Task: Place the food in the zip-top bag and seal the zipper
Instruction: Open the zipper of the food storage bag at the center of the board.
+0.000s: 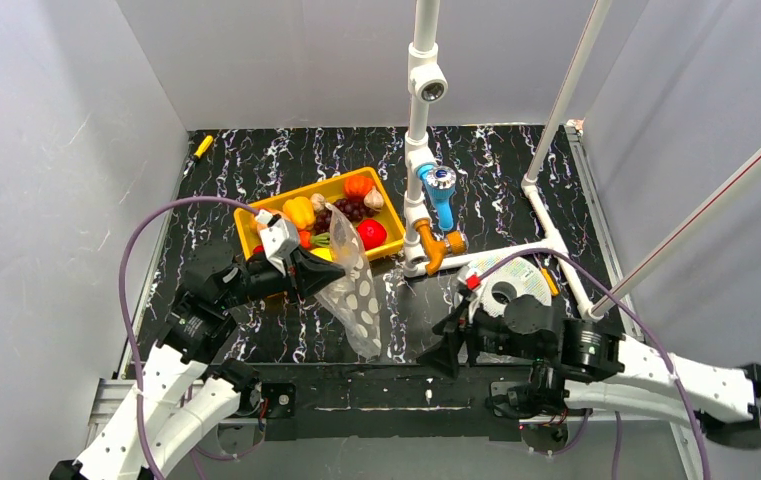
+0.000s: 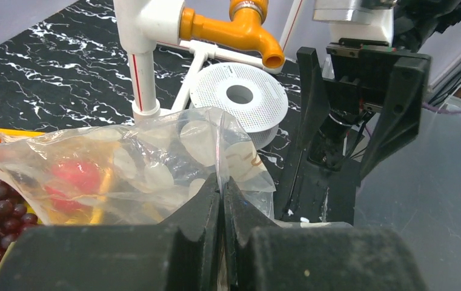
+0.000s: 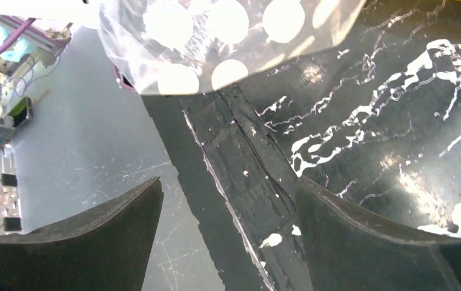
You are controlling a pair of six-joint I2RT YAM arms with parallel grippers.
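Note:
The clear zip-top bag (image 1: 354, 290) with white dots hangs from my left gripper (image 1: 328, 272), which is shut on its edge just in front of the yellow tray (image 1: 286, 198). In the left wrist view the bag (image 2: 155, 170) spreads left from the pinched fingers (image 2: 223, 185). The food lies in the tray: a yellow pepper (image 1: 299, 211), purple grapes (image 1: 346, 212), an orange fruit (image 1: 358, 185) and a red fruit (image 1: 371, 233). My right gripper (image 1: 451, 350) is open and empty near the table's front edge, right of the bag's lower end (image 3: 228, 42). I cannot make out the zipper.
A white pipe frame (image 1: 418, 130) with an orange tap (image 1: 434, 245) and a blue fitting (image 1: 440, 190) stands right of the tray. A round white perforated spool disc (image 1: 509, 282) lies by the right arm. A yellow-handled screwdriver (image 1: 202, 146) lies at the back left.

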